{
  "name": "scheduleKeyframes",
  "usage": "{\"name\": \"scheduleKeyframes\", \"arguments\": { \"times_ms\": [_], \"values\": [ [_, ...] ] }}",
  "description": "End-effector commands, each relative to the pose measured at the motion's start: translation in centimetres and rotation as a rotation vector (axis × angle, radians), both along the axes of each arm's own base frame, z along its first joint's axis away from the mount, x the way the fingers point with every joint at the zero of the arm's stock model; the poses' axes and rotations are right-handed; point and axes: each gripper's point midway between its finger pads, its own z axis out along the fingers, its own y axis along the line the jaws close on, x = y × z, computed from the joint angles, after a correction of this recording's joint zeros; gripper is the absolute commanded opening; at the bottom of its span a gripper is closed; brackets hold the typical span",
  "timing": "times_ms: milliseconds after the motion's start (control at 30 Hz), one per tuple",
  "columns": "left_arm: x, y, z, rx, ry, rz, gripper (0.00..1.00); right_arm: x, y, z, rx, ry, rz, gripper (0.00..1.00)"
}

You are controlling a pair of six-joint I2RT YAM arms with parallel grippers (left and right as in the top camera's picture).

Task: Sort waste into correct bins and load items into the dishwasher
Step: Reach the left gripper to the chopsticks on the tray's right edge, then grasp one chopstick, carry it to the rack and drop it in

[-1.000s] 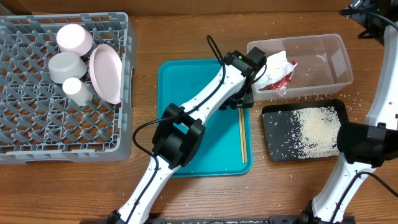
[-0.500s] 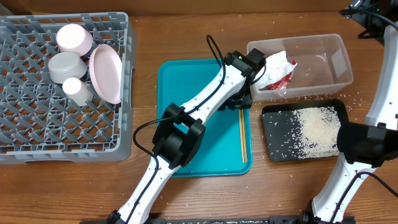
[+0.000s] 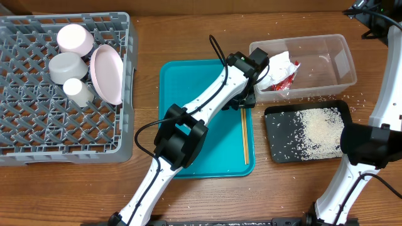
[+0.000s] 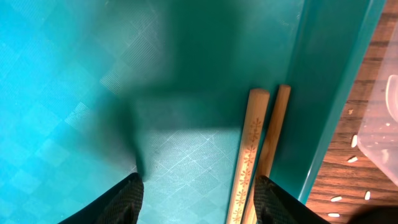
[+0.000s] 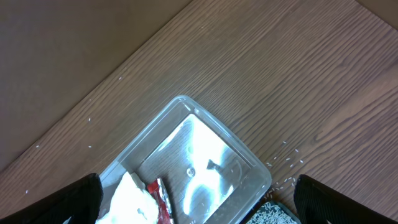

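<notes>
Chopsticks [image 4: 250, 158] beneath the spread left tool [image 4: 199, 191]

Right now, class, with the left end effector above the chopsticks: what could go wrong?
1. The pair of wooden chopsticks lies tight against the raised wall of the teal plastic tray; the open left end effector may strike it.
2. Closing may catch only one stick, leaving the other behind.

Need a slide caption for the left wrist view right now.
Open left gripper above a pair of wooden chopsticks lying side by side along the teal tray rim.
</notes>
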Motion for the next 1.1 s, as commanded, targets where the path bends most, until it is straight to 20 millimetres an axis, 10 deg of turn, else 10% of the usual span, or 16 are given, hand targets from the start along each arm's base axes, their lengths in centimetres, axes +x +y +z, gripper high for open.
{"name": "scheduleKeyframes", "arguments": {
  "times_ms": [0, 300, 467, 567, 900, 1067],
  "values": [
    [-0.7, 0.9, -2.0, 0.05, 0.03, 0.0, 0.57, -0.1, -0.1, 1.8, -0.015, -0.049, -0.007, 1.0],
    [-1.2, 1.2, -2.5, 0.063, 0.046, 0.0, 0.4, -0.1, -0.1, 1.8, -0.015, -0.049, -0.007, 1.0],
    [-1.1, 1.4, -2.4, 0.062, 0.049, 0.003, 0.07, -0.1, -0.1, 1.8, -0.015, -0.049, -0.007, 1.0],
    [-0.8, 1.8, -1.8, 0.064, 0.051, 0.013, 0.04, -0.1, -0.1, 1.8, -0.015, -0.049, -0.007, 1.0],
    [4.4, 4.2, 5.1, 0.001, -0.073, -0.228, 0.04, -0.1, -0.1, 1.8, -0.015, -0.049, -0.007, 1.0],
    [8.0, 8.5, 10.3, 0.032, -0.193, -0.242, 0.04, -0.1, -0.1, 1.8, -0.015, -0.049, -0.007, 1.0]
  ]
}}
